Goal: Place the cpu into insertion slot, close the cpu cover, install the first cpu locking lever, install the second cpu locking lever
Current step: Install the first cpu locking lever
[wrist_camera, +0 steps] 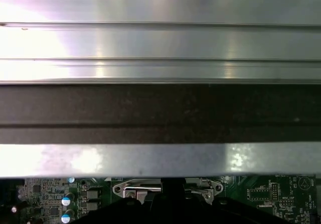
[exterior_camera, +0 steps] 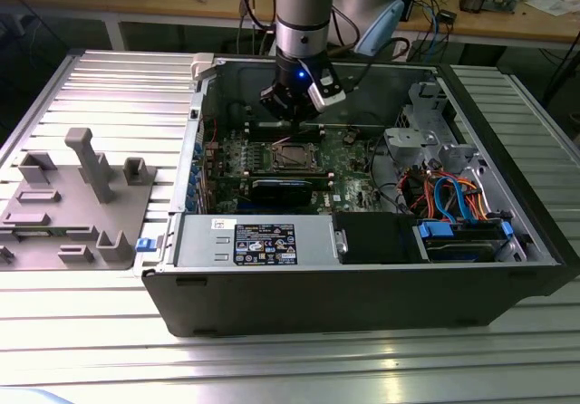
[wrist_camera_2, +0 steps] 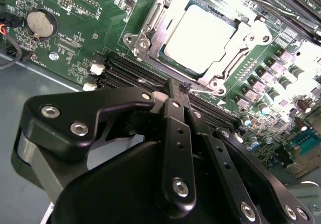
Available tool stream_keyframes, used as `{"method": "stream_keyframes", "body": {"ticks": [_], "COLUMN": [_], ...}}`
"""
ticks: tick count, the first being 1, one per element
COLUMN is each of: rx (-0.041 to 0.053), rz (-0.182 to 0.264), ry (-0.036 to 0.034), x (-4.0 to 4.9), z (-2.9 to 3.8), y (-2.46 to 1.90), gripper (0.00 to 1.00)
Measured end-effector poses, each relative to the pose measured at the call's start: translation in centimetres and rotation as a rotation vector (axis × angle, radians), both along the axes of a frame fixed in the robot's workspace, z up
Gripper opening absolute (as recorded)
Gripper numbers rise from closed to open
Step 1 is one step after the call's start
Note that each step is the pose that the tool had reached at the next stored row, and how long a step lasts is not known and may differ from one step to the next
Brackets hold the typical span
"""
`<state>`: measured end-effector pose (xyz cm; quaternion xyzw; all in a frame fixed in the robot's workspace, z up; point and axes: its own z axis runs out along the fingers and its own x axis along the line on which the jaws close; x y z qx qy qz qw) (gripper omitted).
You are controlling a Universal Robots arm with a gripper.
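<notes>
The cpu (wrist_camera_2: 200,35) lies flat in the insertion slot (exterior_camera: 290,157), its silvery top showing through the window of the cpu cover (wrist_camera_2: 226,68), which is down over it. My gripper (wrist_camera_2: 181,89) is shut, its black fingertips together at the socket's edge, right at the bent end of a thin wire locking lever (wrist_camera_2: 204,90). I cannot tell whether they pinch the wire or only touch it. In the exterior view the gripper (exterior_camera: 292,114) hangs just behind the socket inside the open computer case (exterior_camera: 362,304). The first wrist view has the socket frame (wrist_camera: 168,188) at its lower edge.
Long black memory slots (wrist_camera_2: 130,73) run beside the socket, with a coin battery (wrist_camera_2: 41,24) further off. A black card (exterior_camera: 290,187), a power supply (exterior_camera: 254,241) and drive cables (exterior_camera: 453,196) fill the case. A grey fixture plate (exterior_camera: 72,205) sits at the exterior view's left on the ribbed table (exterior_camera: 109,87).
</notes>
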<state>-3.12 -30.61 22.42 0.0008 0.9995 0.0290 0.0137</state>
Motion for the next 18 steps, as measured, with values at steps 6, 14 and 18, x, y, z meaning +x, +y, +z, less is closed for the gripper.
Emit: {"method": "stream_keyframes", "body": {"ticks": [6,14,18], "rx": [-0.0003,-0.0002,-0.0002], "rz": [0.000,-0.015,-0.017], "ry": [0.0000,0.0019,0.0022], "x": [0.59,1.08,1.32], "z": [-0.07,-0.31,-0.60], "y": [0.00,0.00,0.00], "gripper": [0.11,0.11,0.11]}}
